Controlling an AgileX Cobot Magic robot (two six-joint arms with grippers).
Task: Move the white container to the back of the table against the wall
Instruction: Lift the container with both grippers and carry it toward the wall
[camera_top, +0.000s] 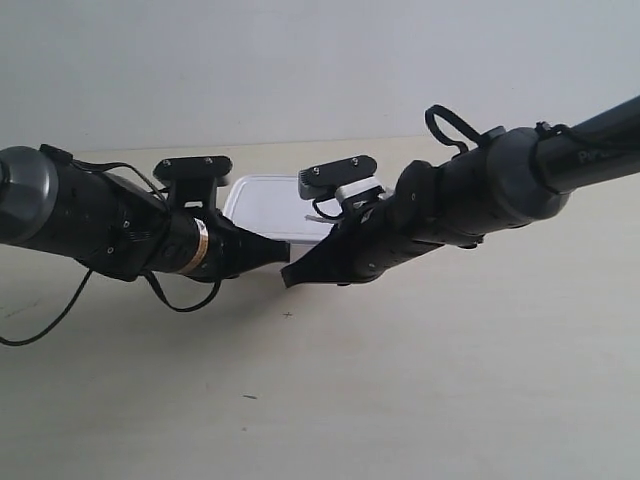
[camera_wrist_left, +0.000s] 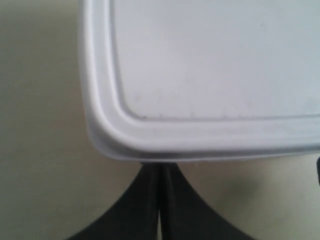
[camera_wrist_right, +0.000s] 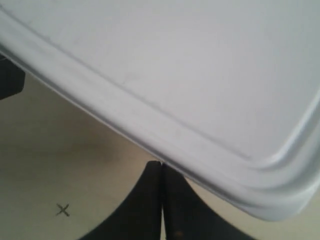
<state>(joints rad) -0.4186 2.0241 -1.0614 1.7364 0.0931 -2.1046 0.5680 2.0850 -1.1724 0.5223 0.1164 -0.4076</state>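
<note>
Nearest, the left gripper has its jaws pressed together, holding nothing, tips butted against the container under its rim near one corner. The right gripper is likewise closed and empty, at the same side toward the other corner. Judged: paired closed tips push squarely. Container sits on the table, short of the wall, bare table between.

The white container is plain white, the table pale beige with dark specks, the wall pale grey-blue.
</note>
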